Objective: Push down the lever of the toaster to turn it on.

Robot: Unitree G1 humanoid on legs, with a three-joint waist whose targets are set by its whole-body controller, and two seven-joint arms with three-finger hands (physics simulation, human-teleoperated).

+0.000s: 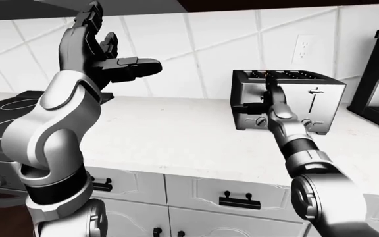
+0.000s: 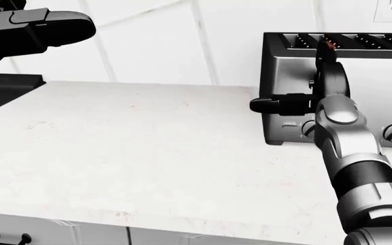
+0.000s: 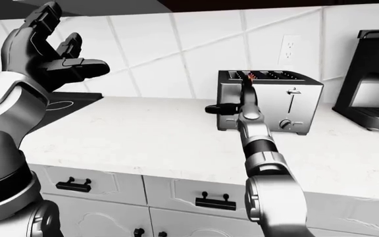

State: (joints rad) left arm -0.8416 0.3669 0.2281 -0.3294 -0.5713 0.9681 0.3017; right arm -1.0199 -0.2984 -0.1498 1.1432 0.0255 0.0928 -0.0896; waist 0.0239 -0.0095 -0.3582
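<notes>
The toaster [image 2: 359,87] stood on the counter [image 2: 148,153] against the tiled wall [image 1: 196,54], at the right of the head view, its slots up and two knobs low on its face. One lever [image 1: 315,93] showed on the face's right half, near the top of its slot. The other lever lay behind the right hand, so its height could not be told.

The right hand [image 2: 322,81] was pressed against the toaster's left half, its dark fingers [image 2: 327,48] stretched straight up toward the slots and its thumb [image 2: 278,105] stuck out sideways to the left, past the toaster's edge. The fingers were spread open and closed round nothing. The right forearm [image 2: 356,158] rose from the lower right of the head view.

The left hand [image 3: 51,54] was raised high at the left of the eye views, well apart from the toaster, fingers wide and empty.

A stove [image 1: 5,108] sat at the counter's left end, a coffee maker [image 3: 374,84] at the right, and an outlet [image 1: 303,48] on the wall above the toaster. Drawers [image 1: 235,195] with dark handles ran below the counter.
</notes>
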